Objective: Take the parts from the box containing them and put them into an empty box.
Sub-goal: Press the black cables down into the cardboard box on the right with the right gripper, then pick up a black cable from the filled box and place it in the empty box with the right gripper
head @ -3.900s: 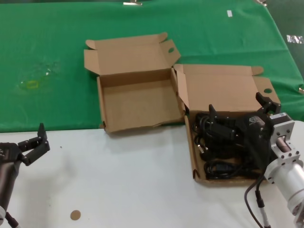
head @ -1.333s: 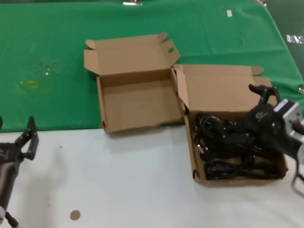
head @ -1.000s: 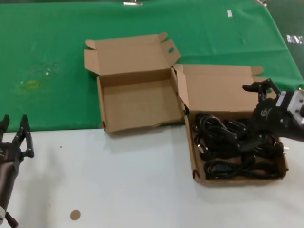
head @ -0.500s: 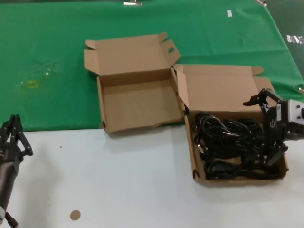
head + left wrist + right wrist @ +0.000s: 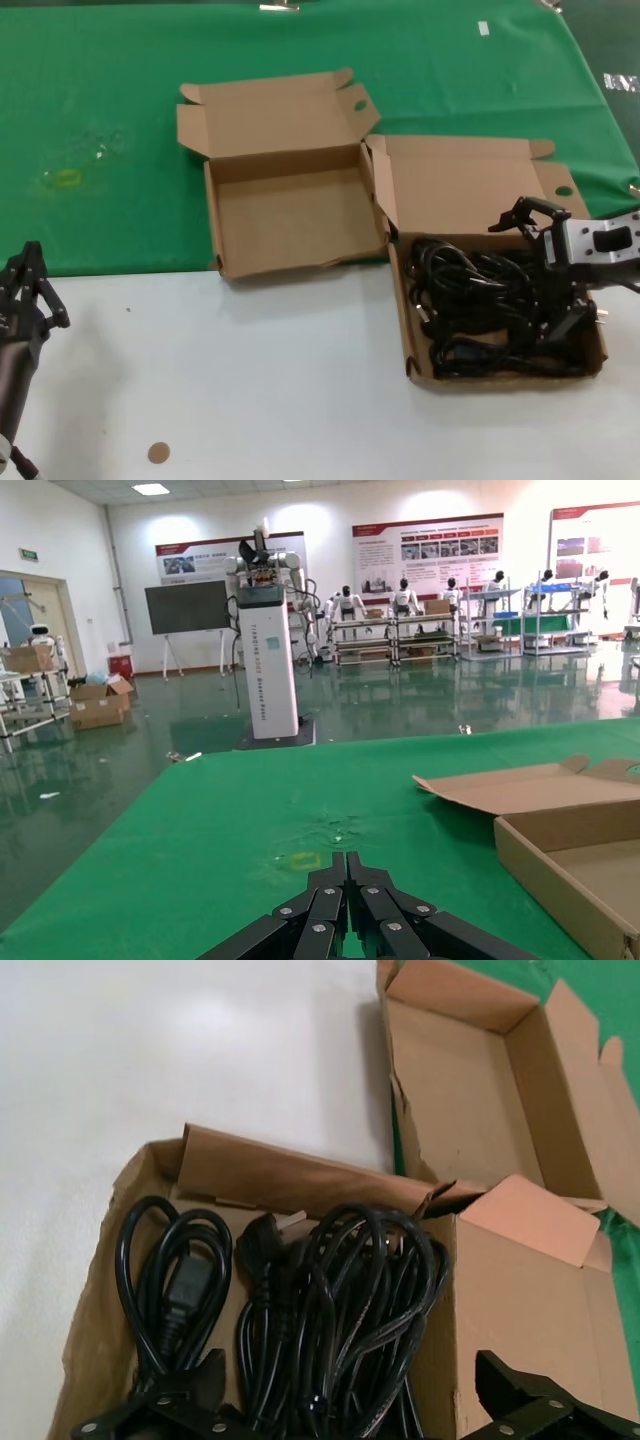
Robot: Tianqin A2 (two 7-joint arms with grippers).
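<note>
The parts, black power cords (image 5: 485,300) in loose coils, fill the right cardboard box (image 5: 470,195). My right gripper (image 5: 545,270) is open and reaches down over the cords at that box's right end. In the right wrist view its fingers (image 5: 168,1403) stand wide apart on either side of a cord bundle (image 5: 340,1300), gripping nothing. The empty box (image 5: 290,225) lies open just left of the full one, and also shows as the empty box (image 5: 470,1090) in the right wrist view. My left gripper (image 5: 30,285) is shut and idle at the table's left edge.
Both boxes straddle the line between the green cloth (image 5: 110,100) and the white tabletop (image 5: 250,380). Their lids stand open at the far side. A small brown disc (image 5: 158,453) lies on the white surface near the front left. The left wrist view shows the empty box's corner (image 5: 590,850).
My right gripper drew back from the box's middle to its right end, turned, and lowered open over the cords. My left gripper went from open to shut.
</note>
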